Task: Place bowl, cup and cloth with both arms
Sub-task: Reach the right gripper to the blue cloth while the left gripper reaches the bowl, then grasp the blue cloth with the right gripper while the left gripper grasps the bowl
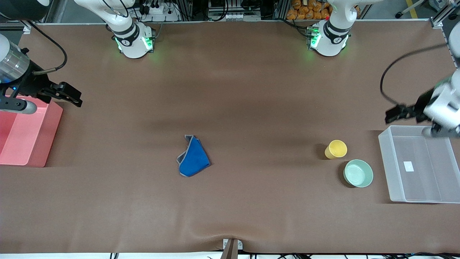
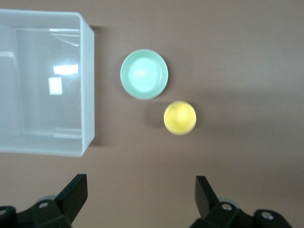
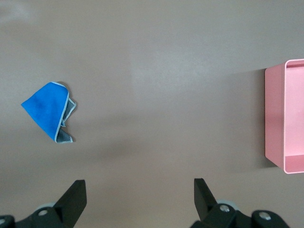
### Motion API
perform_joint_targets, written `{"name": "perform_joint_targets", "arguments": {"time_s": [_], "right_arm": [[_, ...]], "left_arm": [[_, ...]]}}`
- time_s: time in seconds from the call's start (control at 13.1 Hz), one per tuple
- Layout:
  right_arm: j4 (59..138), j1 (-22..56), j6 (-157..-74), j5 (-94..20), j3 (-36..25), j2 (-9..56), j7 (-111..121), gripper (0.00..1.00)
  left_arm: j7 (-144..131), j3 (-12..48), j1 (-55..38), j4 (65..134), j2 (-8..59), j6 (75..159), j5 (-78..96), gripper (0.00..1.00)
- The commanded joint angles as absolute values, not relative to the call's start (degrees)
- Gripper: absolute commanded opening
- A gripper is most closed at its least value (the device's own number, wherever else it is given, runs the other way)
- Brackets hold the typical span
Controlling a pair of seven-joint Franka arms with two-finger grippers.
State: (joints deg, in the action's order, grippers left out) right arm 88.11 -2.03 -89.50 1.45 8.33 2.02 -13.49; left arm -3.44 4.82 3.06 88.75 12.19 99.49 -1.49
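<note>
Bowl (image 1: 358, 173), mint-green, upright on the brown table (image 1: 230, 90) at the left arm's end, just beside the clear bin (image 1: 390, 172). Cup (image 1: 336, 149), yellow, upright, just beside the bowl, a bit farther from the front camera, not touching it. Both lie near the left gripper (image 1: 392, 114), toward the table's middle from it and nearer the front camera. Cloth (image 1: 193, 156), blue with grey edging, crumpled, mid-table, well apart from both grippers.

Left gripper up in the air over the table by the clear bin's edge, fingers (image 2: 73, 194) spread wide, holding nothing; bowl (image 2: 144, 74) and cup (image 2: 180, 117) show between them.

Right gripper (image 1: 73, 96) up over the table beside the pink bin (image 1: 32, 151), fingers (image 3: 72, 198) spread, empty. Cloth (image 3: 48, 110) well off from it.
</note>
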Motion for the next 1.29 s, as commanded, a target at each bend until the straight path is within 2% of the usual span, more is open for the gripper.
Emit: {"name": "perform_joint_targets", "arguments": {"time_s": [0.0, 0.23, 0.38, 0.53, 0.76, 0.91, 1.22], "right_arm": [[89.4, -2.4, -89.6, 1.2, 8.6, 2.3, -14.3, 1.0], [90.2, -2.7, -92.4, -5.8, 8.5, 6.5, -14.9, 1.0], [91.7, -1.9, -96.0, -5.8, 8.6, 8.7, -16.1, 1.0], [95.4, 1.0, -103.3, -5.9, 8.7, 9.8, -21.6, 1.0], [98.4, 5.8, -110.0, -5.8, 8.7, 13.3, -28.7, 1.0], [98.3, 10.3, -112.4, -4.9, 8.6, 17.3, -32.9, 1.0], [98.4, 14.0, -118.9, -4.6, 8.6, 24.6, -37.7, 1.0]], "left_arm": [[-3.0, 4.9, 5.4, 87.5, 19.0, 106.2, -1.8, 1.0], [-3.1, 4.8, 5.8, 87.9, 27.8, 114.8, -2.2, 1.0], [-3.2, 4.5, 5.5, 88.0, 31.5, 118.1, -3.6, 1.0], [-3.9, 4.6, 5.7, 88.2, 35.0, 121.6, -8.2, 1.0], [-4.7, 4.6, 5.8, 91.2, 36.6, 127.0, -8.3, 1.0], [-7.3, 4.5, 4.9, 91.7, 38.0, 127.4, -9.0, 1.0], [-8.1, 4.5, 5.0, 93.0, 38.5, 127.4, -13.1, 1.0]]}}
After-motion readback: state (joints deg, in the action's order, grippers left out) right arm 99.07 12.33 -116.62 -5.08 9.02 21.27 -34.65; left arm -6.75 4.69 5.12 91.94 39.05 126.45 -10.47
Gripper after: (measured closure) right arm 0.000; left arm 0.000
